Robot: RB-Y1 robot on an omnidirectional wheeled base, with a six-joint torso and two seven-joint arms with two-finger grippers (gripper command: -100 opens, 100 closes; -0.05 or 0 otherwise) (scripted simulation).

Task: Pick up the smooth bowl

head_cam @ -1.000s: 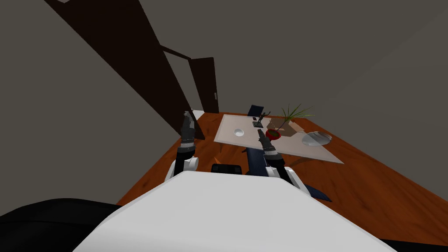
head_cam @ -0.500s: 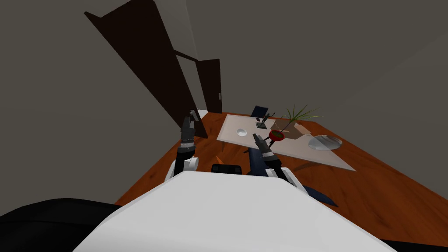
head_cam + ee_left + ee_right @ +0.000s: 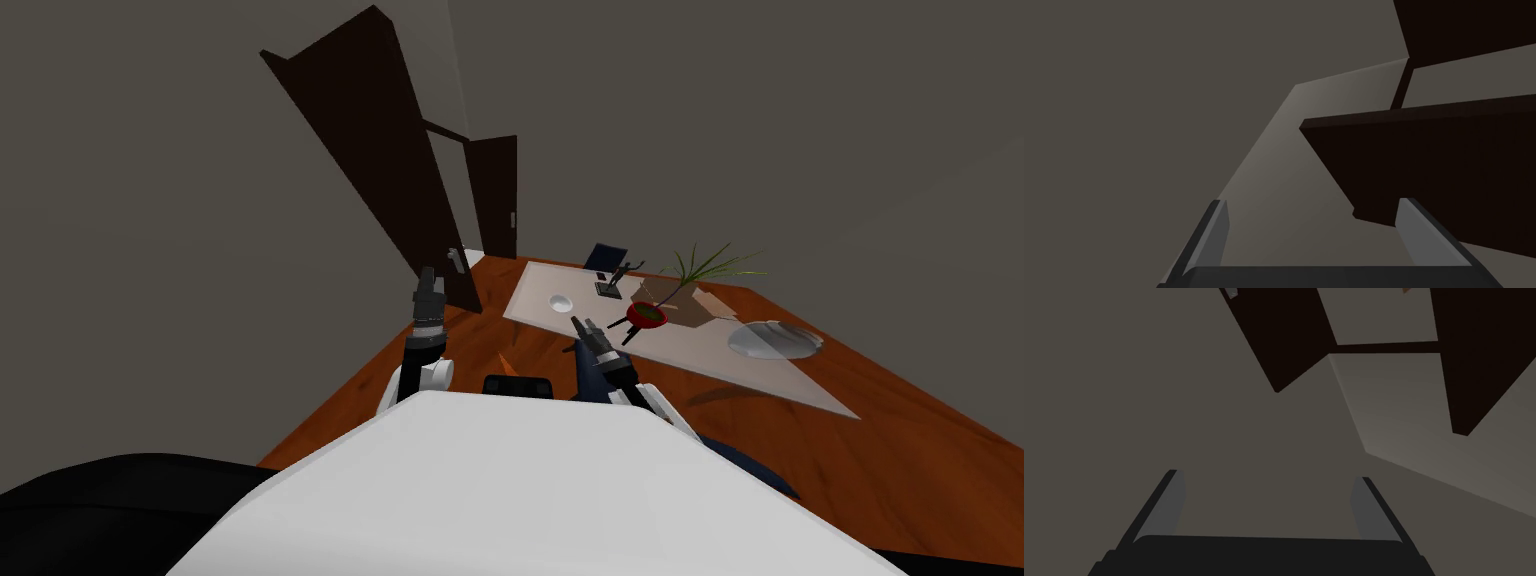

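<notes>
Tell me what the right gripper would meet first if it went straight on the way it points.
Probably the grey wall: the open right gripper points at it, close beside the corner of a dark brown door. Depth is unclear.

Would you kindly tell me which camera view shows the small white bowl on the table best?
The head view: the small white bowl sits in clear sight on the pale table. The wrist views face elsewhere: the open left gripper and open right gripper look at grey wall and dark door panels.
</notes>
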